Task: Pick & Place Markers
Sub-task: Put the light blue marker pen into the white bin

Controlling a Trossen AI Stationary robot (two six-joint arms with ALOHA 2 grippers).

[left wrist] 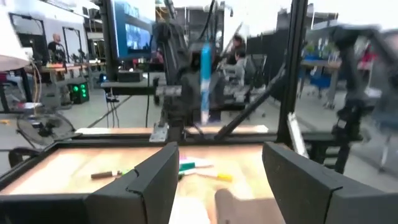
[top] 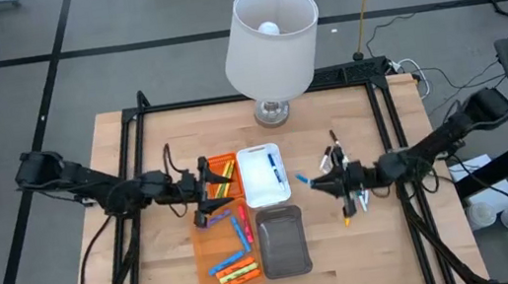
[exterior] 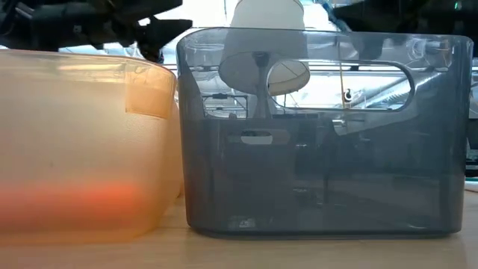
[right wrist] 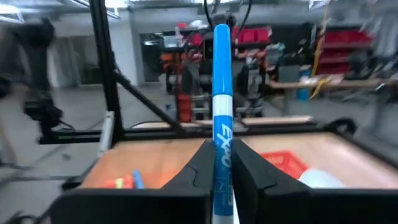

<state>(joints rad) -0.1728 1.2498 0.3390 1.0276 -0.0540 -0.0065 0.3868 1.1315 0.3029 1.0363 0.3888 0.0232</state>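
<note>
— Trays on the table (top: 153, 276)?
— Four, side by side near the middle: one small orange basket, one larger orange tray (top: 209, 268) in front of it, one white tray (top: 259, 193), one grey tray (top: 283, 242). Grey just in front of the white; orange along the left of both.
— Anything else standing there?
— One lamp (top: 270, 40) with a white shade, at the far edge behind the white tray.
— Markers, counted?
— Hard to count exactly in the orange basket and tray. Three clusters there: orange, yellow and green ones (top: 224, 171) in the basket, blue and pink (top: 241, 225) in the middle, blue and orange (top: 235, 270) at the near end. One blue marker (top: 275, 167) alone in the white tray. None visible in the grey. A few loose markers (top: 334, 141) on the bare wood right of the white tray, around the right arm.
— And the claws?
— Two. Right gripper (right wrist: 221, 171) just right of the white tray, above the table, fingers pinched on one blue-and-white marker (right wrist: 222, 118), held upright between them. Left gripper (left wrist: 217, 186) over the far end of the orange tray, fingers (left wrist: 155, 180) spread wide, nothing between them.
— Touching any marker, the left one?
— Cannot tell from above; no contact seen from its wrist.
</note>
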